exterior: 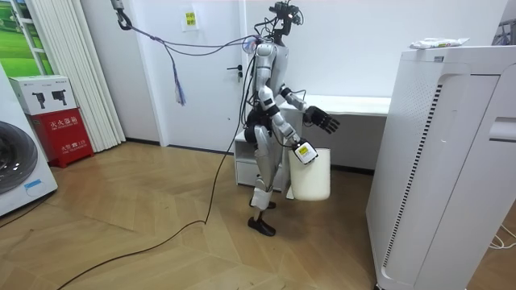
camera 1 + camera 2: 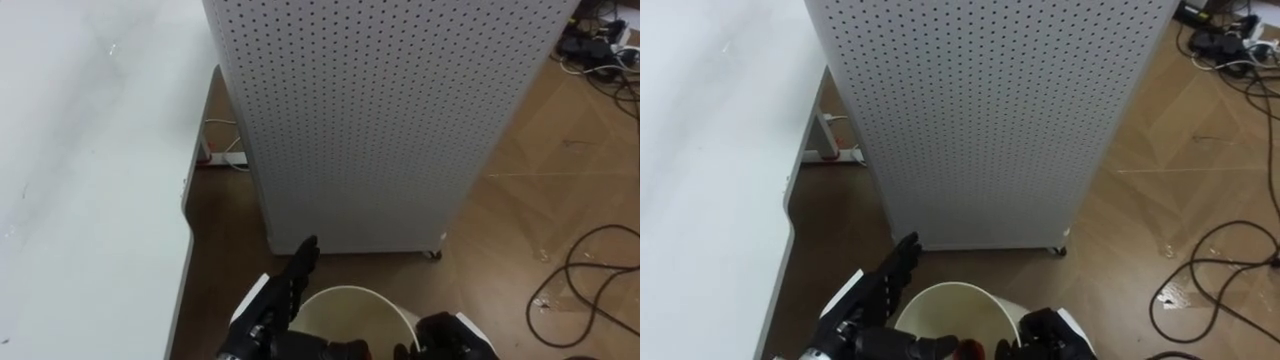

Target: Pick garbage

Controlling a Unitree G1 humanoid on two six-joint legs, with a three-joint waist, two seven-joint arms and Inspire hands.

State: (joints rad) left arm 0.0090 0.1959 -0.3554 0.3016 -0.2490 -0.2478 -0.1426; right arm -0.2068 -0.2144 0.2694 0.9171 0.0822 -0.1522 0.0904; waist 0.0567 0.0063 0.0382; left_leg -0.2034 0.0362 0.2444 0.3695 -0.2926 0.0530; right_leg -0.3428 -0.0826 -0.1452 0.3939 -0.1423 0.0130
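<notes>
Before the white perforated metal cabinet (image 2: 380,120), the right hand (image 2: 445,336) grips the round white plastic bin (image 2: 348,304). The left hand (image 2: 284,292) is flat, fingers straight.

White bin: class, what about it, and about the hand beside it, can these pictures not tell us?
Inside of the white bin: in the eye views the lower edge cuts it off, so whether any garbage lies in it cannot be told.
Right hand: cut by the lower edge in the eye views and too small in the room view, so how firmly it grips the bin is unreadable.
What lies behind the perforated cabinet: hidden by the cabinet itself.
</notes>
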